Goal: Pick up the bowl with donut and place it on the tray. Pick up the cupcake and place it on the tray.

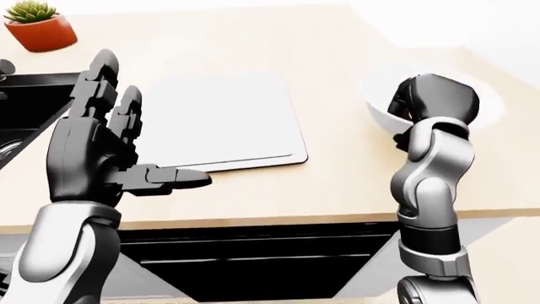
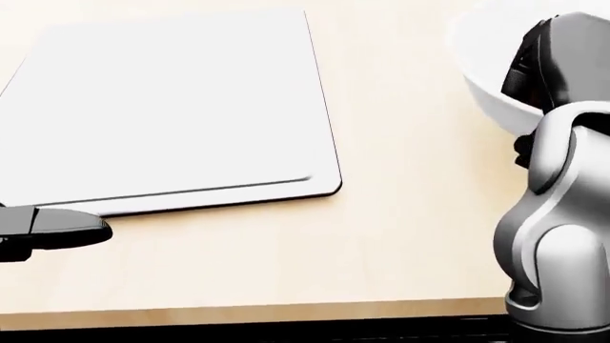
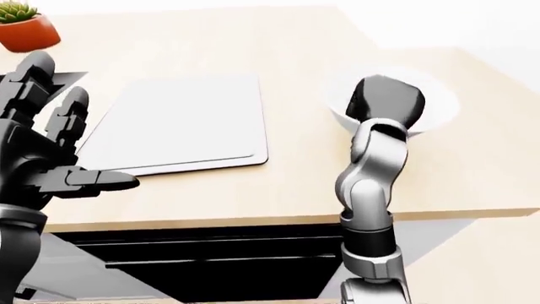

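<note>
— Left-eye view first: where do we stand with the bowl?

— It is at the right of that view, well apart from the tray, which lies flat on the wooden counter with nothing on it. Our right hand sits at the bowl's near side and hides most of the inside. We cannot see the donut, and the cupcake does not show in any view.

— Are the fingers closed on the rim?

— We cannot tell. Only the dark back of the hand faces us; the fingertips are hidden behind it. The bowl may be lifted off the counter, but the pale render makes that hard to judge, so we should treat the grip as unconfirmed.

— And the left hand?

— Raised at the left, fingers spread upward and thumb sticking out sideways, holding nothing.

— So how do we carry this well?

— Keep the bowl level so whatever is inside does not slide, and move it leftward across the counter towards the tray without dragging the base. We should clear the tray's raised dark edge before lowering, set it down well inside the border, and leave room beside it for the cupcake. Release only once the base rests flat.
</note>
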